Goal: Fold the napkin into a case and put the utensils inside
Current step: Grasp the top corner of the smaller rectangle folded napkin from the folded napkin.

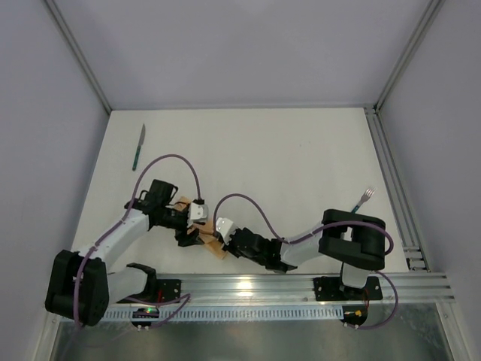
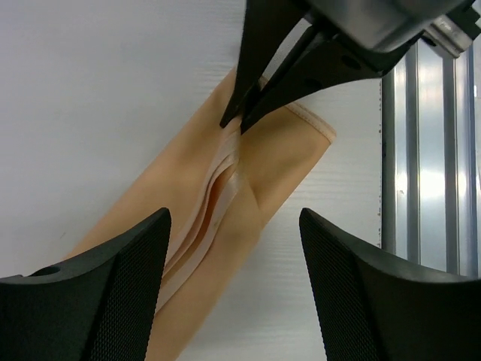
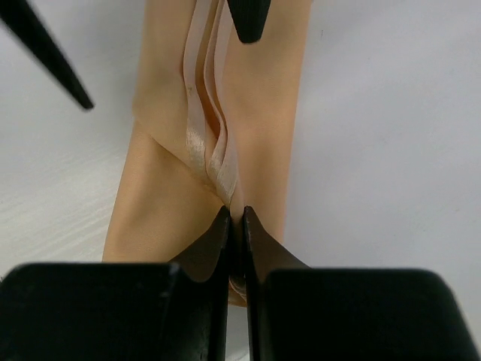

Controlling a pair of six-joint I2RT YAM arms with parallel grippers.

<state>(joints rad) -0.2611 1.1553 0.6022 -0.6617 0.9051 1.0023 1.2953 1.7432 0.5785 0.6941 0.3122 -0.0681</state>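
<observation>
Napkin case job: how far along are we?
Done: the napkin is folded into a narrow strip. In hand: the right pincer is shut on its layered edge, and the left pincer hangs open over it. To do: the knife and fork lie on the table, far from the cloth, neither inside.

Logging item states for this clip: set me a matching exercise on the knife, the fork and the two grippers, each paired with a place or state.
Things:
1. slim knife, teal-green handle, silver blade
2. slim fork, teal-green handle, silver tines
3. left gripper
4. right gripper

Places or states:
a. shut on the layered edge of the folded peach-orange cloth napkin
b. lies far left, away from both grippers
c. open over the napkin
d. lies on the right side

Pairs: 1-b; 2-d; 3-c; 4-a
</observation>
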